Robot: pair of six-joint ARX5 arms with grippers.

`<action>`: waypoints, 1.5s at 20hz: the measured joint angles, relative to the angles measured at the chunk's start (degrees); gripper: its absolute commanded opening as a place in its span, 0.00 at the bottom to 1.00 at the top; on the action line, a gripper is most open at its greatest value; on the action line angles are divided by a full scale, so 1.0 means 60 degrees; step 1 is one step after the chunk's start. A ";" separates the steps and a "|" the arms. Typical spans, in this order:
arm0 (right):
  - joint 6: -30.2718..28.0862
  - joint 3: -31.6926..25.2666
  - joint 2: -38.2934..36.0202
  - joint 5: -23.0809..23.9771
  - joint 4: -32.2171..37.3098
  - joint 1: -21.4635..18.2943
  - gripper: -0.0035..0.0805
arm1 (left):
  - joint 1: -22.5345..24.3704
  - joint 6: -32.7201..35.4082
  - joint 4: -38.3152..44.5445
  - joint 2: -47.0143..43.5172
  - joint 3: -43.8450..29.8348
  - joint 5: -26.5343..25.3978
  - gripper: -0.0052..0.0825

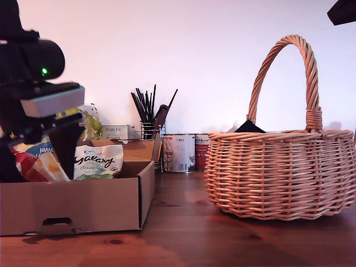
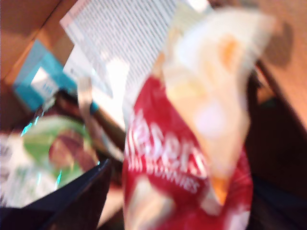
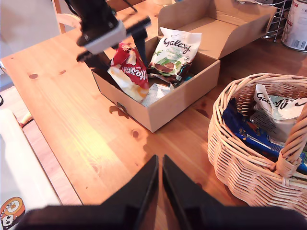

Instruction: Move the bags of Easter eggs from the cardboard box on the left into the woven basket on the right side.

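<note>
A home kitchen is suggested: a knotty pine bench, tins, a wire caddy of dark utensils, and a Porlex carton against a plain wall.

My first end effector is black, carrying a grey-white camera block (a green light glows above); my second end effector has flat black fingers.

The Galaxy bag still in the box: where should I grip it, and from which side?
Grip the Galaxy bag by its crimped top edge, coming from above. It leans upright against the other pouches in the box, top edge free above the wall, while the red bag and my first end effector crowd the side away from the basket.
</note>
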 measured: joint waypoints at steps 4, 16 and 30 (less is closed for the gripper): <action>-0.0029 0.0000 0.0000 0.0000 -0.0022 0.0000 0.03 | -0.0033 0.0000 0.0109 0.0127 0.0000 0.0076 0.78; -0.0029 0.0000 0.0000 0.0000 -0.0066 0.0000 0.03 | -0.0047 0.0000 0.0441 0.0576 0.0007 0.0135 0.39; -0.0029 0.0000 0.0000 0.0004 -0.0062 0.0000 0.03 | -0.0433 -0.0827 0.0484 0.0182 0.0004 -0.0565 0.26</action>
